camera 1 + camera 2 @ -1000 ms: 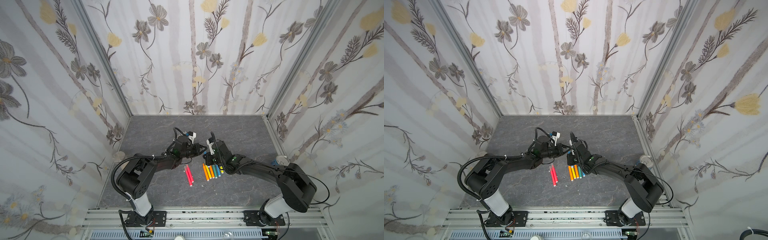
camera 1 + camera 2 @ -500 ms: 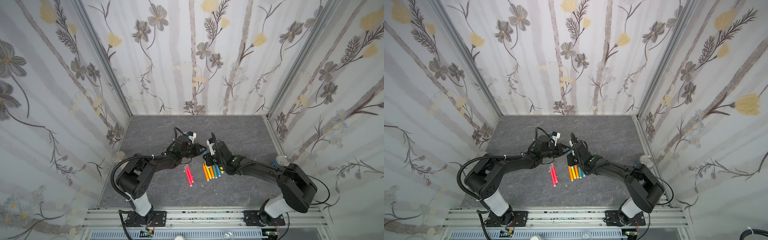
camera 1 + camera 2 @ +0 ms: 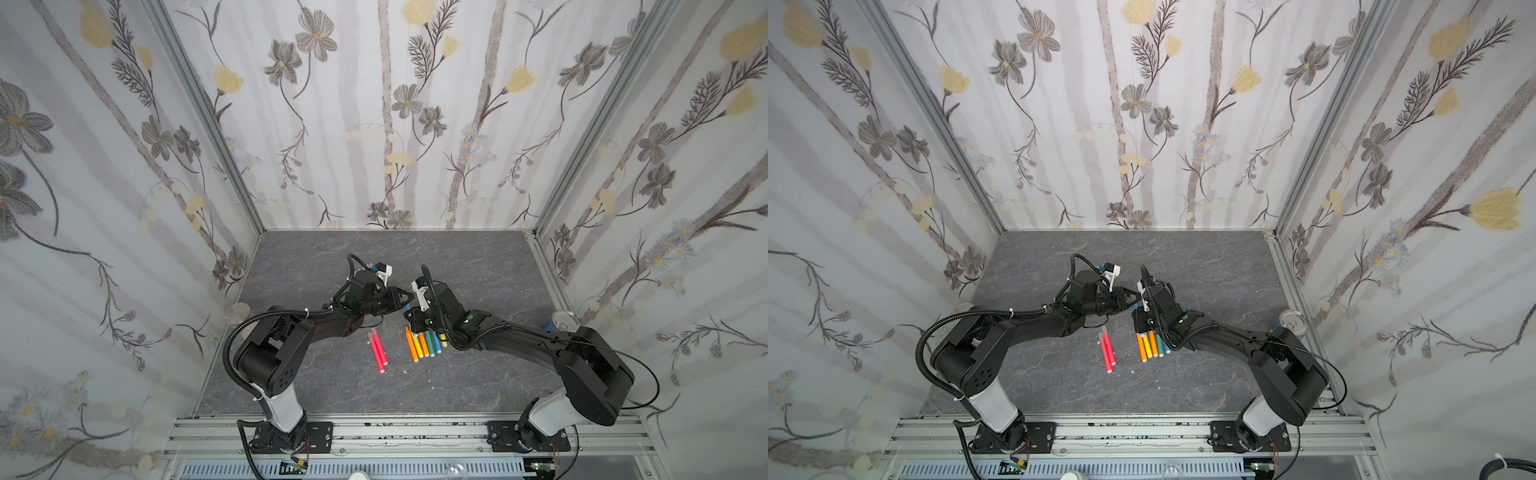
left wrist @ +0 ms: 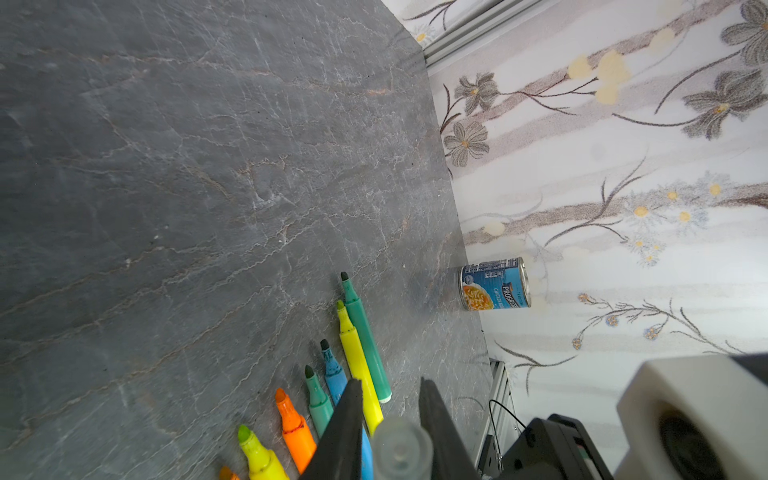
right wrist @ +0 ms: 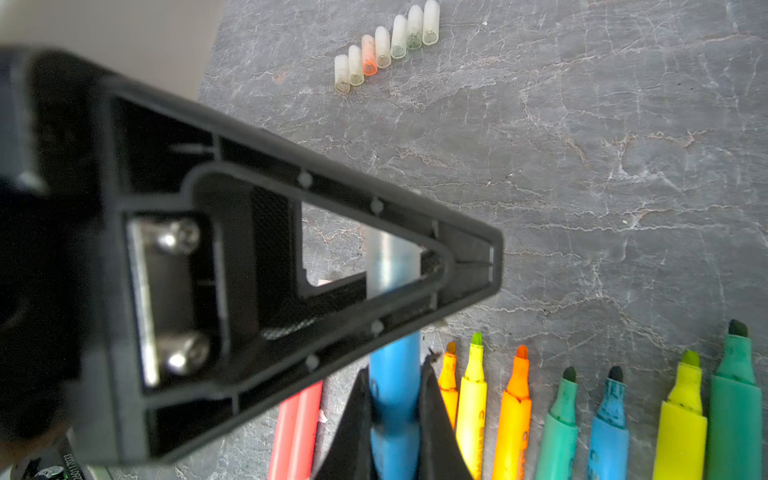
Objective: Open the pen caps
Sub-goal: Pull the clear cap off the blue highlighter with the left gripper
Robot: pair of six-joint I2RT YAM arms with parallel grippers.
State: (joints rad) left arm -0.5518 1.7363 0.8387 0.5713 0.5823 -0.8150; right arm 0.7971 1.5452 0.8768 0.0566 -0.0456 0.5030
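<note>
Right wrist view: my right gripper (image 5: 395, 370) clamped on blue pen (image 5: 392, 424), held just beside row of uncapped pens (image 5: 559, 424). My left gripper (image 4: 390, 380) narrow around its cap (image 4: 401, 444); pinch firmness not determinable. Judged risks: slick cap slips free; off-axis pull bends pen; freed cap drops onto row, scattering it.

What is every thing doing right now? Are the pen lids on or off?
Bright blue plastic pen: capped, gripped by right claw.
Its clear plastic cap: on, between left claw fingers; grip unclear.
Seven loose clear caps: off, lined up.
Seven other coloured pens: uncapped, in a row.
Two pink-red pens: lying together, seemingly capped.
Blue soup can: upright.
</note>
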